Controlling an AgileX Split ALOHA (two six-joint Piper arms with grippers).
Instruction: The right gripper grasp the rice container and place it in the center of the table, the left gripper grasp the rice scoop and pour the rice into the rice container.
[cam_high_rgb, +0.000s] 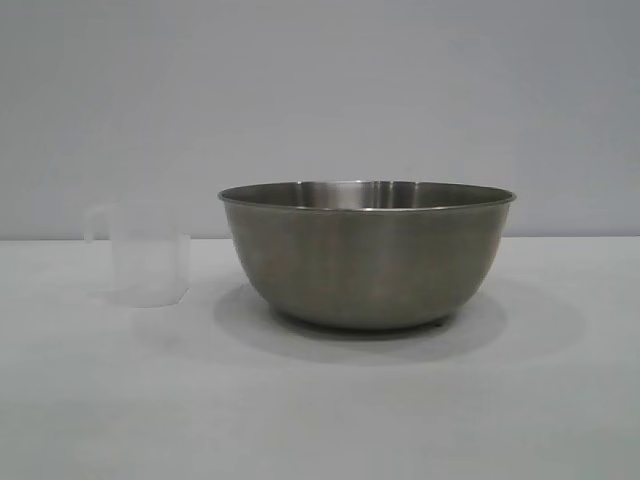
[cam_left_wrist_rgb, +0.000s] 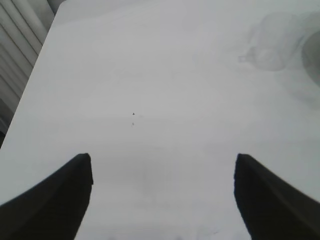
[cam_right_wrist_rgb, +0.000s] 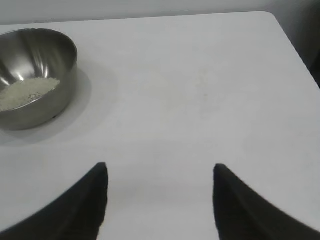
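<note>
The rice container (cam_high_rgb: 367, 255), a wide steel bowl, stands near the middle of the white table (cam_high_rgb: 320, 420). In the right wrist view the rice container (cam_right_wrist_rgb: 35, 75) holds a patch of white rice (cam_right_wrist_rgb: 27, 92). To the bowl's left stands the rice scoop (cam_high_rgb: 145, 255), a translucent cup with a loop handle; I see no grains in it. The left wrist view shows the rice scoop (cam_left_wrist_rgb: 272, 42) faintly, far off. My left gripper (cam_left_wrist_rgb: 162, 165) is open over bare table, with nothing between its fingers. The right gripper (cam_right_wrist_rgb: 160, 172) is open too, off to one side of the bowl. Neither gripper shows in the exterior view.
A pale grey wall rises behind the table. The table's edge and a ribbed white surface (cam_left_wrist_rgb: 20, 45) show in the left wrist view. A rounded table corner (cam_right_wrist_rgb: 272, 17) appears in the right wrist view.
</note>
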